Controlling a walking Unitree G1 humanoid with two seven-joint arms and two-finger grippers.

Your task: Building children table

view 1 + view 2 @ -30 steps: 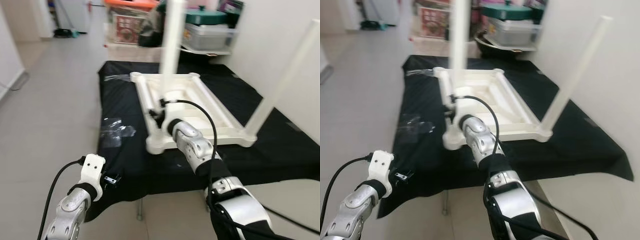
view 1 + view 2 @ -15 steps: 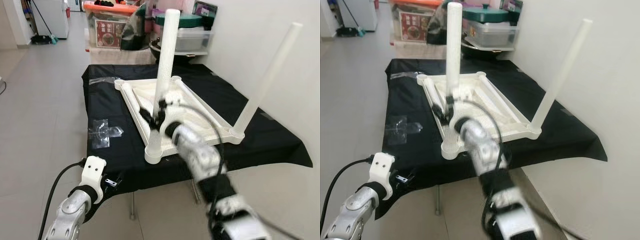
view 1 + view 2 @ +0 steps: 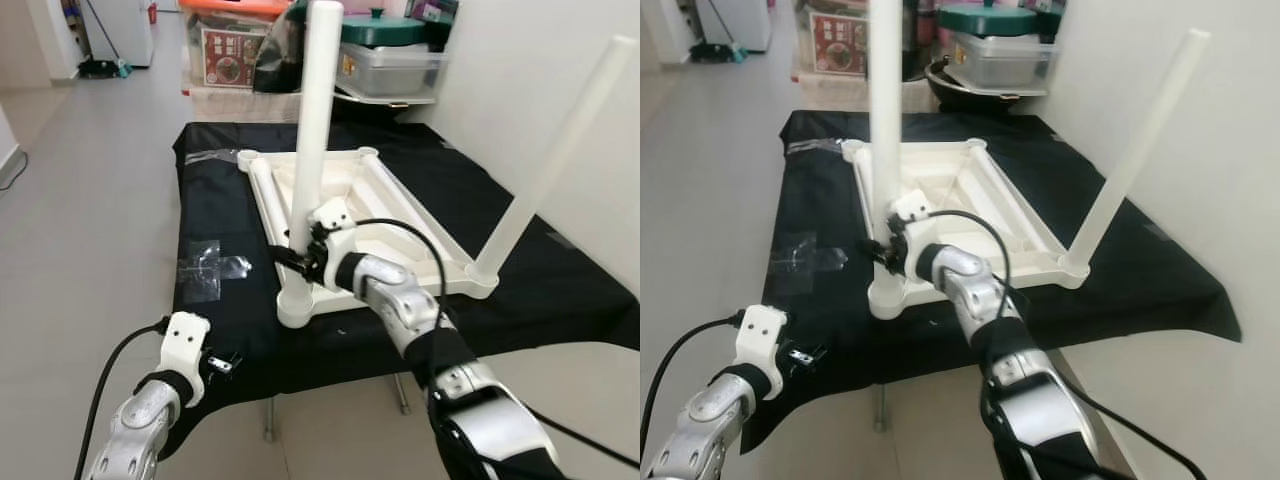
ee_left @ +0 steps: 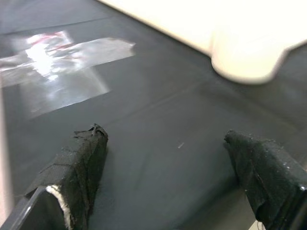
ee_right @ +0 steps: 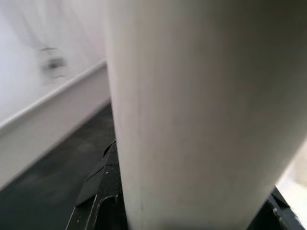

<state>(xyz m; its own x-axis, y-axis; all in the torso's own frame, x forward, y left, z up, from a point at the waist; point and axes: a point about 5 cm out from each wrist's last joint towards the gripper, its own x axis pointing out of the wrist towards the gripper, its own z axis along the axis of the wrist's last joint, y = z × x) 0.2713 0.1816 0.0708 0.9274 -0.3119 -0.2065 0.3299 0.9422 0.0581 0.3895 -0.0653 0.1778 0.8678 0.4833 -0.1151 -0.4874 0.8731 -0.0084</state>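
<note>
- The white children's table [image 3: 385, 205] is seen upside down on the black-covered desk [image 3: 220, 200], tabletop down, with its frame facing up.
- Two legs are seen in place: the near leg [image 3: 312, 110] stands upright in the near-left corner socket, and the far leg [image 3: 560, 150] rises, leaning outward, from the near-right corner by the wall.
- The right claw [image 3: 297, 258] is pinched around the near leg low down, just above its socket; in the right wrist view the leg [image 5: 192, 110] is seen close between the black fingers.
- The left claw [image 4: 172, 158] hovers spread over the desk's near edge, holding nothing, near a piece of clear plastic wrap [image 3: 210, 265].
- The leg is judged stiff, light and smooth, probably hard plastic, so slipping under a twist is likely.
- A low hold near the socket is judged best for turning it; a high hold would lever the leg sideways.
- The light frame may shift on the cloth when pushed.
</note>
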